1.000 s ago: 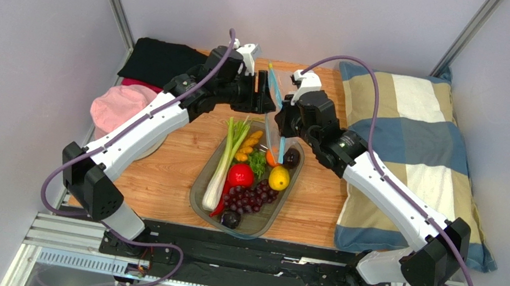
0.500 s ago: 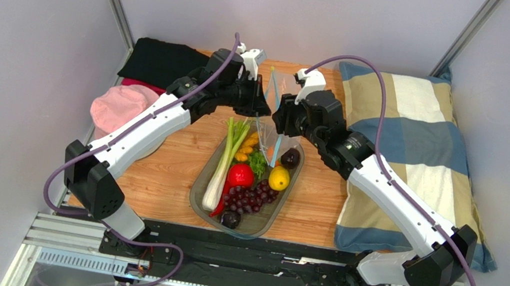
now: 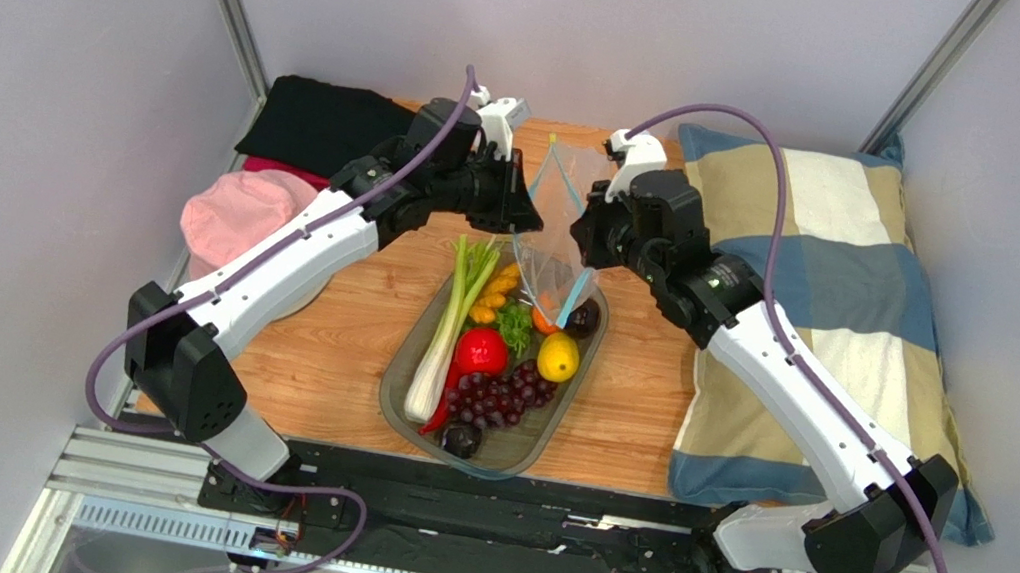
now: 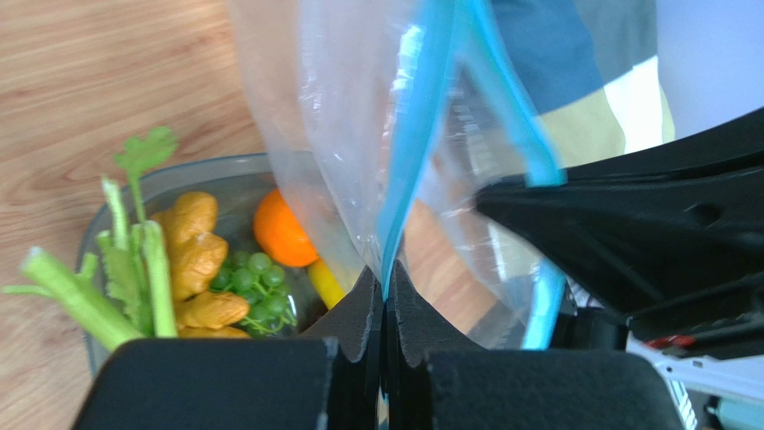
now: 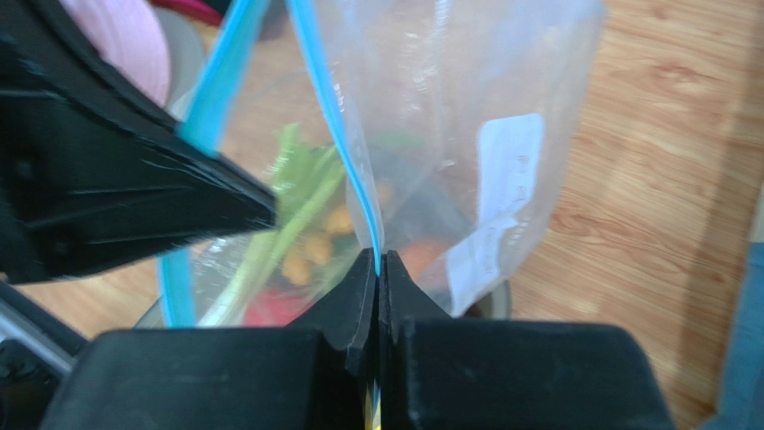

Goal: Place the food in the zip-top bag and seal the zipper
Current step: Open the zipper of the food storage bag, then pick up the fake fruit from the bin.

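A clear zip-top bag [image 3: 554, 225] hangs over the far end of the tray [image 3: 393, 372], so the food [image 5: 300, 224] behind it shows only as blurred colour in the right wrist view. Print on its white label [image 5: 504, 175] is unreadable. The left hand [image 4: 386, 291] hides part of the tray's left side behind its black body.

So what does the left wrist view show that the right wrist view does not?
Only the left wrist view: food seen directly in the tray, an orange, green grapes and green stalks. Only the right wrist view: the white label on the bag and a pink hat; food is just a blur through plastic. Both: the bag, its blue strip, the wooden table, and the left claw and right claw, each shut on that strip.
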{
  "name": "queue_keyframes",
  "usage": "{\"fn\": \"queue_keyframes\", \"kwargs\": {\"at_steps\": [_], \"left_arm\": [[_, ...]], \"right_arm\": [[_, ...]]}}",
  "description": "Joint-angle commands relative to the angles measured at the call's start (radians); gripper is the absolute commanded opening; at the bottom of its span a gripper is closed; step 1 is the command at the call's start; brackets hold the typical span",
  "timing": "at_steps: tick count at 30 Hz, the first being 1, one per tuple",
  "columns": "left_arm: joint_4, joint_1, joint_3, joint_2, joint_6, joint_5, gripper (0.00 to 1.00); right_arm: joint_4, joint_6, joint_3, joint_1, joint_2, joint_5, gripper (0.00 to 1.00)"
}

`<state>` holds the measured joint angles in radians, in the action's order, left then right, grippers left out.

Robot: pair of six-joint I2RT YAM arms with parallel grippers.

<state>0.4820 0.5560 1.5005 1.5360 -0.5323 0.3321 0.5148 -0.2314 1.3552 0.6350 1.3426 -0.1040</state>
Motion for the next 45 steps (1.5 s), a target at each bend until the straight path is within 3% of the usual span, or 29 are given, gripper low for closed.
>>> {"fn": "queue_keyframes", "kwargs": {"at_steps": [1,3,8,13,20,23,24,27,30,32,40,45], "left_arm": [[-0.046,-0.036,0.000,-0.008,0.038,0.054,0.10],[-0.080,-0.030,0.007,0.019,0.025,0.181,0.19],[-0.117,0.024,0.085,0.130,-0.007,0.286,0.19],[-0.138,0.027,0.092,0.203,-0.074,0.282,0.14],[-0.103,0.025,0.035,0.191,-0.003,0.177,0.13],[-0.128,0.025,0.026,0.196,0.008,0.266,0.32],[-0.144,0.028,0.027,0.193,0.017,0.292,0.44],[-0.186,0.030,-0.002,0.159,0.057,0.358,0.61],[-0.203,0.028,-0.072,0.075,0.138,0.390,0.76],[-0.175,0.022,-0.115,-0.012,0.268,0.407,0.88],[0.053,0.001,-0.376,-0.253,0.818,0.366,0.93],[0.076,0.002,-0.465,-0.231,1.088,0.387,0.91]], "right_arm": [[0.070,0.061,0.053,-0.037,-0.114,-0.083,0.00],[0.083,0.067,0.053,-0.037,-0.132,-0.074,0.00],[0.157,0.113,0.074,-0.037,-0.177,-0.181,0.00],[0.223,0.184,0.091,-0.035,-0.230,-0.191,0.00],[0.241,0.193,-0.031,-0.047,-0.260,-0.194,0.00],[0.208,0.178,-0.085,-0.054,-0.243,-0.183,0.00],[0.188,0.172,-0.103,-0.054,-0.231,-0.177,0.00],[0.162,0.121,-0.114,-0.054,-0.183,-0.166,0.00],[0.137,0.096,-0.123,-0.054,-0.163,-0.146,0.00],[0.128,0.098,-0.139,-0.055,-0.171,-0.132,0.00],[0.128,0.089,-0.154,-0.055,-0.184,-0.102,0.00],[0.126,0.075,-0.153,-0.057,-0.174,-0.086,0.00]]}}
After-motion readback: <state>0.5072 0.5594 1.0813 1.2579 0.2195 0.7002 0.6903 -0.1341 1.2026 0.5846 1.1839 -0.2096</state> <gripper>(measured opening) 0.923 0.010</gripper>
